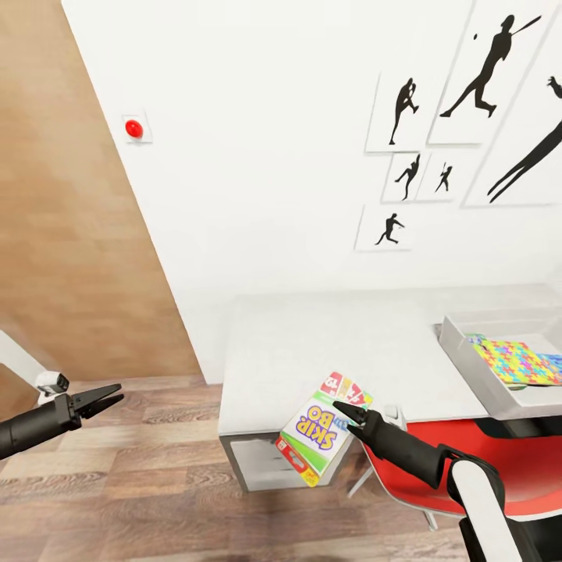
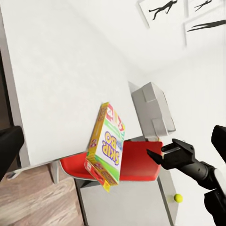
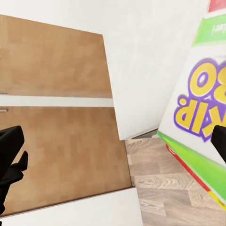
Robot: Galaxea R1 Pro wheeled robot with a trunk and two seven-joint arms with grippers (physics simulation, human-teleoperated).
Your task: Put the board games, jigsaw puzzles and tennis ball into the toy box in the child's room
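A: Head view. Right gripper (image 1: 349, 413) open beside the Skip-Bo board game (image 1: 321, 425); box tilted, off the front edge of the white table (image 1: 312, 343), over the wood floor (image 1: 148, 484). Red chair (image 1: 531, 468) just beside, tucked at the table.

B: Toy box (image 1: 468, 355) at the table's right end, grey, a jigsaw puzzle (image 1: 519, 363) lying inside. Left gripper (image 1: 105, 396) well apart at the left, over the floor, fingers spread open, nothing between them.

A: Left wrist view. Same board game (image 2: 106, 143) seen mostly face-on, upright, lower corner down; right gripper (image 2: 157, 157) at its far side. Exact contact hard to tell here.

B: Toy box (image 2: 153, 110) beyond it on the table (image 2: 56, 75). Tennis ball (image 2: 178, 198) small and yellow, on the table past the right arm. Red chair (image 2: 136, 162) behind the box.

A: Right wrist view. Board game (image 3: 197, 108) close against the camera, purple lettering upside down, one dark fingertip (image 3: 220, 141) at its face.

B: Wooden door (image 3: 52, 122) and floor (image 3: 165, 188) behind
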